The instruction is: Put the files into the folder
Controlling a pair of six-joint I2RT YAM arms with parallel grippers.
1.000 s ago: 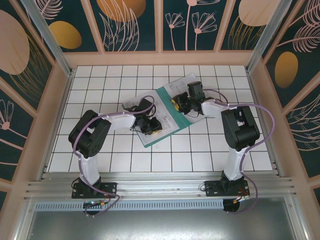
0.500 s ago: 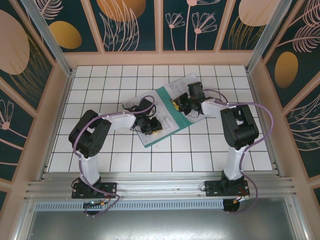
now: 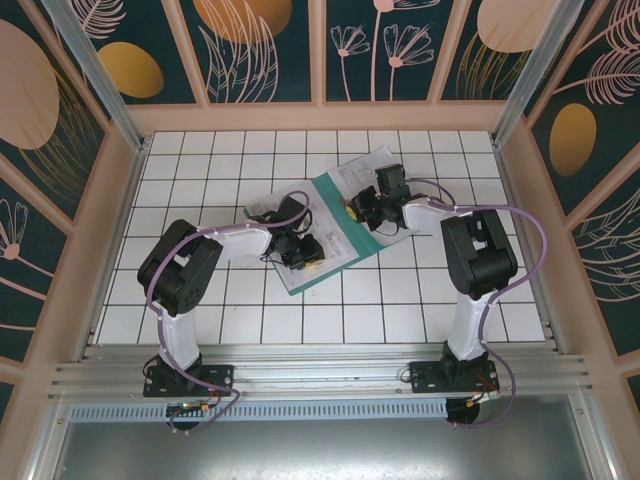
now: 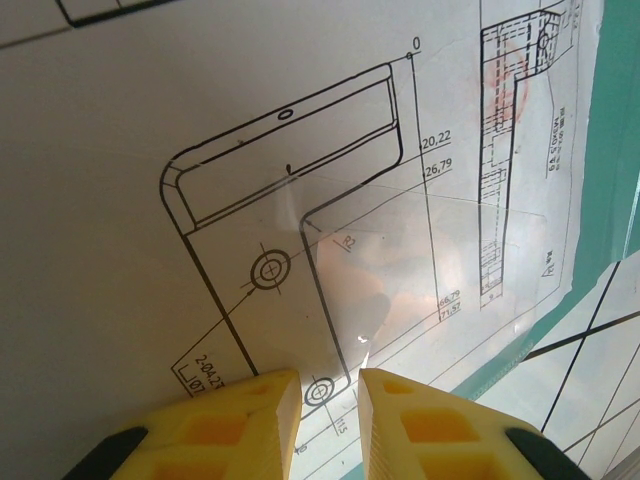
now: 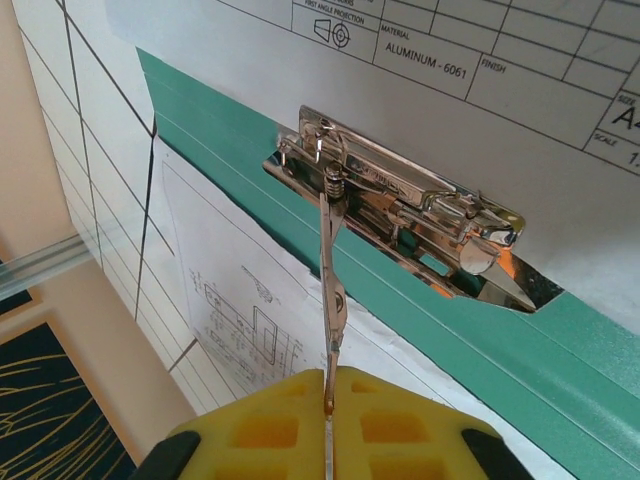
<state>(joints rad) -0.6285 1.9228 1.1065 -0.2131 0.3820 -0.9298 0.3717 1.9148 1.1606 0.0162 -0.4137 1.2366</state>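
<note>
— While both arms reach over it, where does the flat teal-green card folder (image 3: 338, 228) lie?

— Open and turned askew, about the middle of the white grid-lined counter (image 3: 200, 180), a little toward the far edge. White paper sheets printed with black technical drawings (image 3: 365, 168) rest on it, one poking past its far side.

— And the left gripper (image 3: 303, 250)?

— Over the folder's near-left part. From the left wrist, its yellow fingers (image 4: 240, 420) stand a narrow gap apart with nothing between them, just above a sheet (image 4: 200, 200) showing a bracket drawing. A teal strip of folder (image 4: 610, 150) runs along that sheet's right side.

— The right gripper (image 3: 362, 208)?

— Nearer the folder's far-right part. From the right wrist, its fingers (image 5: 400, 430) are pressed together on a thin chrome lever (image 5: 332, 280) that stands up from the shiny metal clamp (image 5: 400, 215) fixed to the folder (image 5: 560, 350).

— Paper near that clamp?

— One sheet (image 5: 480, 60) with a title block reading "ALUMINUM - 6061" lies beyond it; another lies on its nearer side.
</note>
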